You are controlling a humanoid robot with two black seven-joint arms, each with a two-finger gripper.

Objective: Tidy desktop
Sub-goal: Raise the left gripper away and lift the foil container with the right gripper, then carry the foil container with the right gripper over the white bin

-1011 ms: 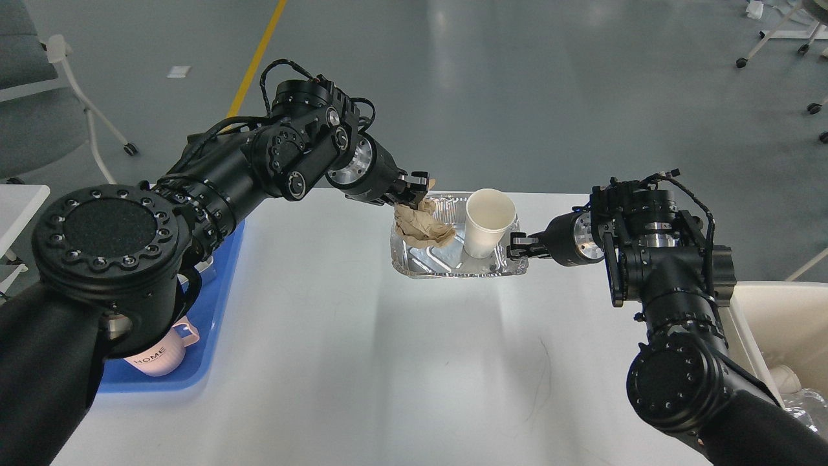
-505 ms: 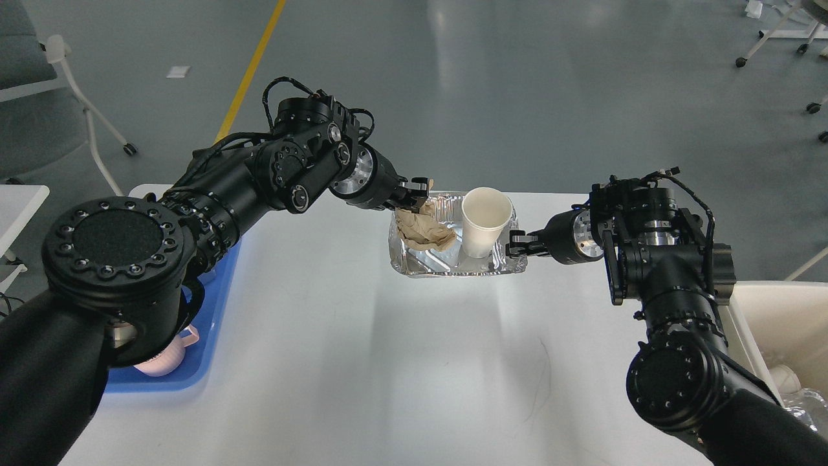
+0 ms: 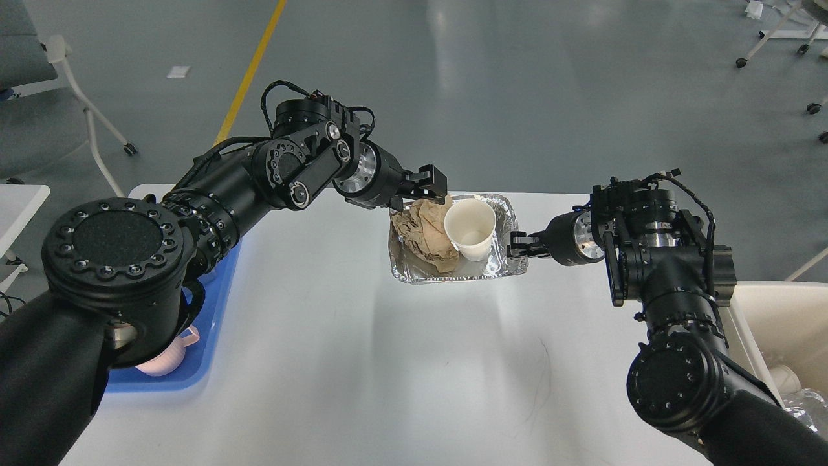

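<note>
**Foil tray tips between the two arms**

At the left edge of the large white worktop [image 3: 362, 362] sits a blue plastic tray [image 3: 213, 323] with a pale pink mug [image 3: 169, 355] in it, mostly hidden behind the left arm. Neither has shifted.

The left tool [image 3: 428, 183] is at the far edge of the worktop, over the left rim of the crinkled silver foil tray [image 3: 446, 275]. A second ago it was pressed down against the crumpled brown paper [image 3: 427, 234]; now it has come up slightly and its fingers stand parted, apparently gripping nothing, though the view is dark there.

The foil tray itself has tilted since then: its near rim shows more, the brown paper has slumped toward the middle, and the white paper cup [image 3: 470, 228] has leaned over so that its open mouth faces the viewer, resting against the paper.

The right tool [image 3: 515, 245] stays pinched tight on the tray's right rim, seemingly bearing it alone.

Beyond the worktop's right edge is a cream waste bin [image 3: 786, 320]. My guess is the tray heads there next; the leaning cup could roll out on the way.
</note>
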